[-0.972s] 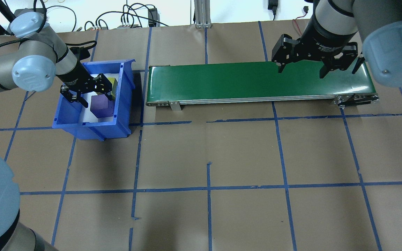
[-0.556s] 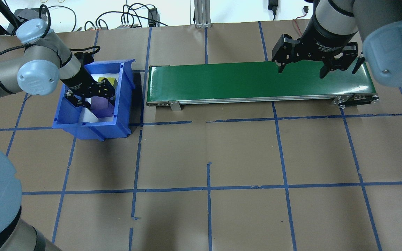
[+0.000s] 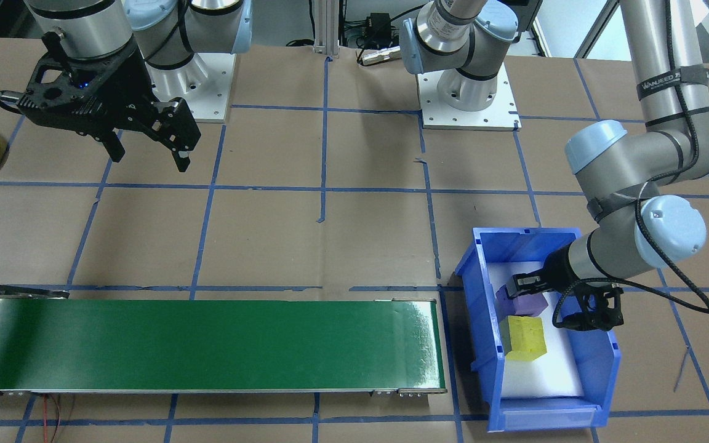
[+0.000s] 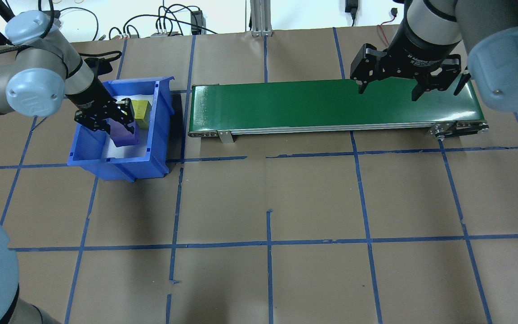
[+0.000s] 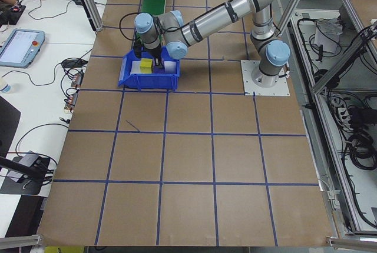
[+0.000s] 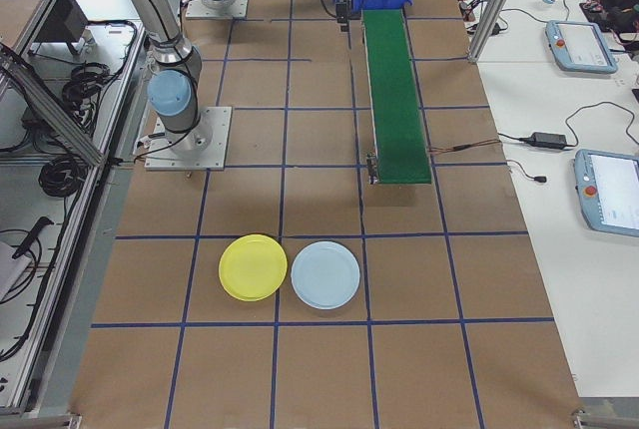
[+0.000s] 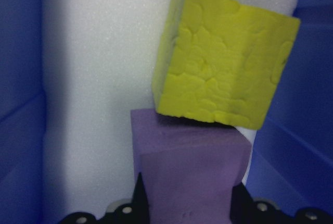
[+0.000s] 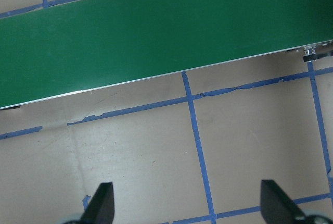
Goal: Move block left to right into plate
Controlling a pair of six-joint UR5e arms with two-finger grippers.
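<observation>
The left gripper reaches down into the blue bin, its fingers on either side of a purple block. A yellow block sits just beyond it in the bin. The right gripper hangs spread wide above the brown surface beside the green conveyor belt.

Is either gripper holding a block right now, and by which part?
The left gripper has its fingers on opposite side faces of the purple block in the blue bin. The right gripper is open, empty.
</observation>
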